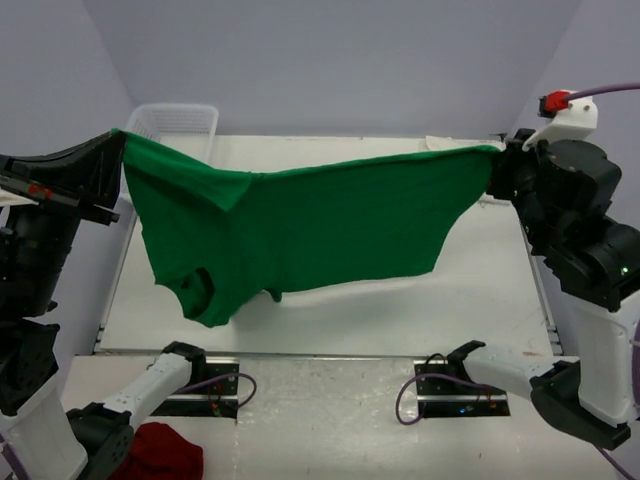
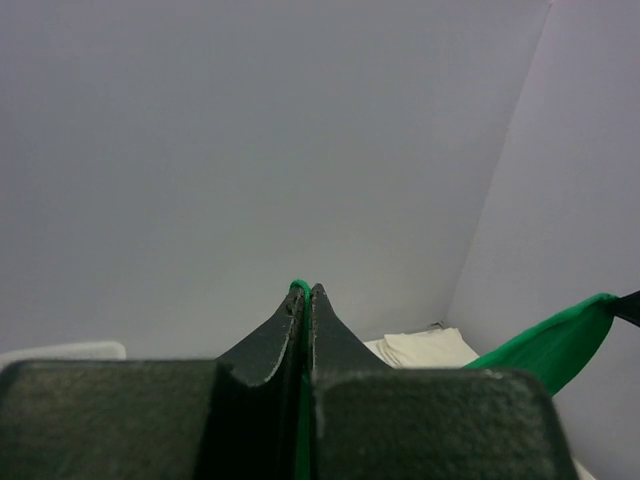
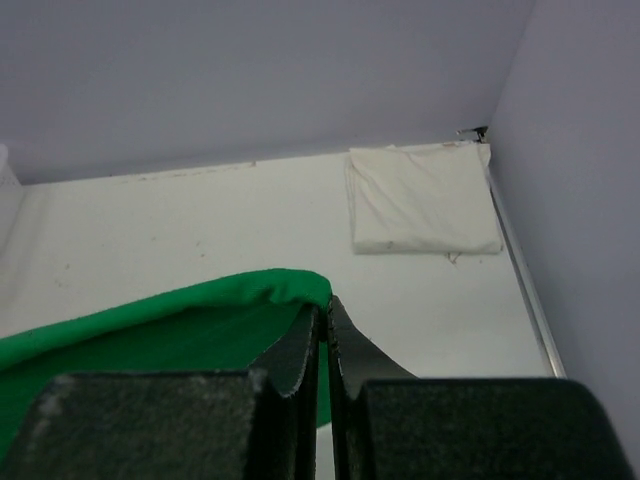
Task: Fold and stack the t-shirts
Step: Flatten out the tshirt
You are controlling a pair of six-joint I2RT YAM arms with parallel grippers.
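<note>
The green t-shirt (image 1: 300, 230) hangs spread in the air above the table, stretched between both arms. My left gripper (image 1: 118, 140) is shut on its left corner; in the left wrist view a sliver of green cloth (image 2: 299, 286) shows between the closed fingers of that gripper (image 2: 306, 292). My right gripper (image 1: 497, 150) is shut on the shirt's right corner, and the right wrist view shows the green cloth (image 3: 200, 320) bunched at that gripper's tips (image 3: 326, 305). The cream-white t-shirt (image 3: 420, 200) lies folded at the table's far right corner, also seen as a cream-white t-shirt (image 2: 425, 348) in the left wrist view.
A white plastic basket (image 1: 178, 122) stands at the table's far left corner. A dark red cloth (image 1: 160, 452) lies near the left arm's base. Lilac walls close in the table (image 1: 480, 300) at the back and both sides.
</note>
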